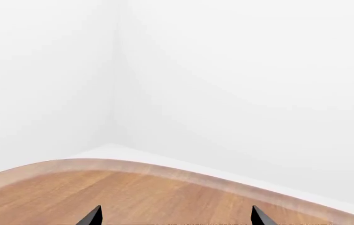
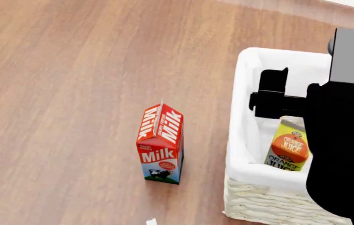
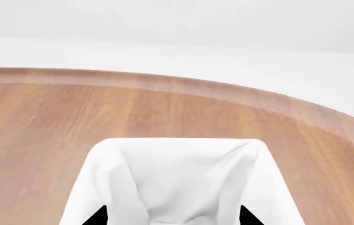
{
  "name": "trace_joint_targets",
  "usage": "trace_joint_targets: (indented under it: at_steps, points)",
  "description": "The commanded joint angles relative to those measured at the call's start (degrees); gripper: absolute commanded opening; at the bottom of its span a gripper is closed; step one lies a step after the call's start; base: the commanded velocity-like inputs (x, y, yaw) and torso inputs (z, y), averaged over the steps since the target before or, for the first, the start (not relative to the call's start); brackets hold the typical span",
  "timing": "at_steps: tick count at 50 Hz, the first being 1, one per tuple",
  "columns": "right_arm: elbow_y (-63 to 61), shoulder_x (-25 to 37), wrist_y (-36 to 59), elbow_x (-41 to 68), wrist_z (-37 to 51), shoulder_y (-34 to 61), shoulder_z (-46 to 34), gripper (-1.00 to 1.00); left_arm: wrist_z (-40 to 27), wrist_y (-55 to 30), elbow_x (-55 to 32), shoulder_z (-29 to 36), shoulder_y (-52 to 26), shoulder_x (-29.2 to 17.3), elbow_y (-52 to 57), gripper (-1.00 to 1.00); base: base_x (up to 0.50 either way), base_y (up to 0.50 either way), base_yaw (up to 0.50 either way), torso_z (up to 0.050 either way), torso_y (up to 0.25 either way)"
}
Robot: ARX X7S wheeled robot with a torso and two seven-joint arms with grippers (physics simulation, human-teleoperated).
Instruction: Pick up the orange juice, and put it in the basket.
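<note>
We judge the placing step nearly done: inside the big cream wicker basket (image 2: 252, 197) with its white liner stands the yellow-and-orange gable-top juice carton (image 2: 287, 149), upright. Our right gripper (image 3: 171, 218) is spread wide above it, gripping nothing; next, lift clear.

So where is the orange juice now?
In the head view, the orange juice stands inside the basket at the right, partly hidden by the robot's right arm; the milk carton is outside.
</note>
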Motion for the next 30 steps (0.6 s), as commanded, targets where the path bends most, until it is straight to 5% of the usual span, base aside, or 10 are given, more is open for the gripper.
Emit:
trace_joint_targets:
  at_steps: [1,30]
  points:
    - [-12.8,2.7,-2.4,-0.9,2.7,-1.5,3.2,1.0,2.2,-0.5,0.3,-0.7,-0.7,1.0,-1.0,1.0,0.0,0.0,0.0,0.0,0.0]
    - [-38.3,11.5,-6.1,-17.7,12.5,-13.7,1.3,1.0,1.8,-0.9,0.6,0.5,-1.0,0.5,-0.2,1.0,0.0,0.0,0.0,0.0,0.0]
